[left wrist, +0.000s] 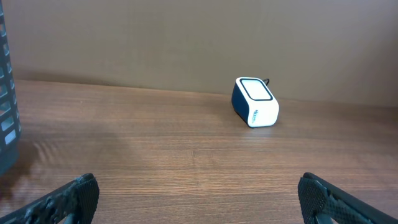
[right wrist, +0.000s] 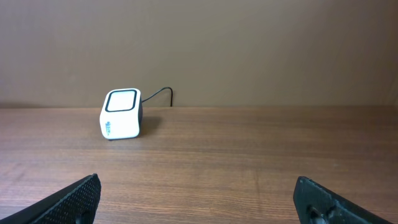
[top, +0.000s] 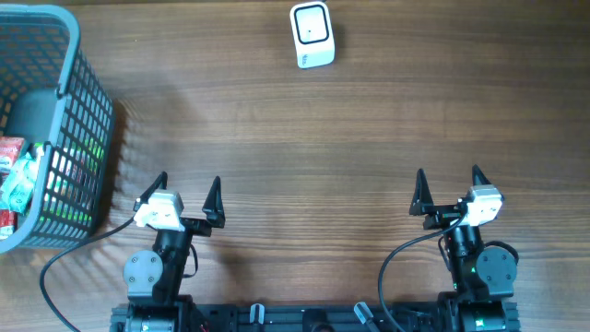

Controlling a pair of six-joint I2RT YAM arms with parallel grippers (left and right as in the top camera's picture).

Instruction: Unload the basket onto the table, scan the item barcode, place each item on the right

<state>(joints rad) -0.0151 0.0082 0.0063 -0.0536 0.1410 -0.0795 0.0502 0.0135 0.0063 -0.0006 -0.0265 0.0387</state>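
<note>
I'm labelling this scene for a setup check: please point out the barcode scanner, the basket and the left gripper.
barcode scanner [top: 312, 26]: overhead view, on its top scan window.
basket [top: 88, 129]: overhead view, on its mesh side wall.
left gripper [top: 190, 180]: overhead view, midway between its open fingertips.

Scanner [top: 312, 35] at far centre of table [top: 295, 148]; basket [top: 92, 111] at left edge, packets [top: 11, 180] inside, well apart from scanner.

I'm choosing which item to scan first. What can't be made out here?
- Packets in the basket: overhead view, cut by the left edge and screened by the mesh; no barcode legible.
- Scanner cable: right wrist view, only a short loop shows behind it.
</note>
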